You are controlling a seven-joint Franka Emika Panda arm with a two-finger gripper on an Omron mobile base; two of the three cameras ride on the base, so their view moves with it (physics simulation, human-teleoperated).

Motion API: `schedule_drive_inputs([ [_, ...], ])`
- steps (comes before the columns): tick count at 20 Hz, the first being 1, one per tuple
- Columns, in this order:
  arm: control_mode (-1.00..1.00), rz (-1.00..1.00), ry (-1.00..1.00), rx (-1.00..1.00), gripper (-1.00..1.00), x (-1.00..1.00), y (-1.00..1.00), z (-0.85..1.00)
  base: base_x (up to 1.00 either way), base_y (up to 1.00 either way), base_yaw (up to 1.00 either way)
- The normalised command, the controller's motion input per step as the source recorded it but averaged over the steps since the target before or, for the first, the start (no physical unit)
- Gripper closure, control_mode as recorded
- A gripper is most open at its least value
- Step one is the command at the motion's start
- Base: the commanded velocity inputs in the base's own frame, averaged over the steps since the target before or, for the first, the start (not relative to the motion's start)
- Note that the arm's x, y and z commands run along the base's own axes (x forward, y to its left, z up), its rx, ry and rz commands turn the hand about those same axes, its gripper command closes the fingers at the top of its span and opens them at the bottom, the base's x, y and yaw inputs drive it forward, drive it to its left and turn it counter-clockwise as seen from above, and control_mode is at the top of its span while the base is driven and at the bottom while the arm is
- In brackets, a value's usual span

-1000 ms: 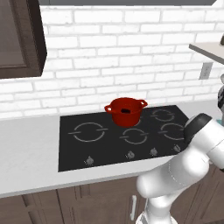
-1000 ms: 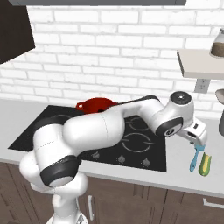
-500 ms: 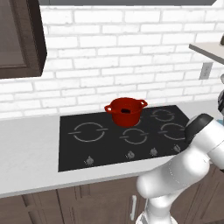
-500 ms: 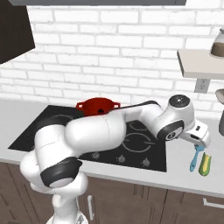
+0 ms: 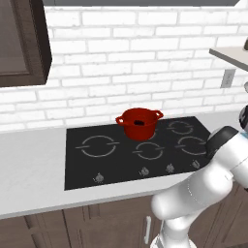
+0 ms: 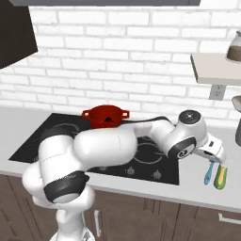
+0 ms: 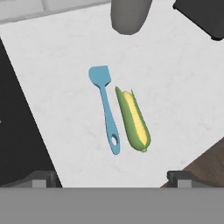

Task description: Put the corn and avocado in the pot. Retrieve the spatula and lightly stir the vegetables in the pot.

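The arm is reaching out to the right of the cooktop (image 6: 141,155), with the gripper (image 6: 217,159) hanging over the white counter (image 6: 197,188) there. In the hand view its two fingertips (image 7: 41,178) are standing far apart at the bottom edge, with nothing between them, so the jaws are spread wide and holding nothing.

Below the gripper, the corn (image 7: 133,119) is lying flat on the counter, green husk along one side and yellow kernels showing. The blue spatula (image 7: 106,105) is lying just beside it, roughly parallel, with its blade at one end and a hole in the handle at the other. In the right base view the spatula (image 6: 208,173) is sitting on the left and the corn (image 6: 220,177) on the right, both near the counter's near edge, well apart from the pot.

The red pot (image 5: 139,122) is sitting on the far part of the cooktop (image 5: 97,160), close to the brick wall (image 5: 145,72). Something dark is showing inside it, but I cannot tell whether that is the avocado.

A grey rounded thing (image 7: 130,15) is standing on the counter beyond the spatula's blade; I cannot tell what it is.
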Motion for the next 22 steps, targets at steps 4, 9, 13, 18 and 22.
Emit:
schedule_drive_inputs([
  [4, -1.00, 0.02, 0.00, 0.00, -1.00, -0.05, -0.30, -0.11, 0.00, 0.00, 0.00],
  [9, -1.00, 0.03, 0.00, 0.00, -1.00, -0.01, -0.27, -0.10, 0.00, 0.00, 0.00],
  [13, -1.00, 0.02, 0.00, 0.00, -1.00, 0.00, -0.26, -0.09, 0.00, 0.00, 0.00],
  [18, -1.00, 0.02, 0.00, 0.00, -1.00, 0.00, -0.22, -0.13, 0.00, 0.00, 0.00],
  [22, -1.00, 0.01, 0.00, 0.00, -1.00, 0.00, -0.27, -0.18, 0.00, 0.00, 0.00],
])
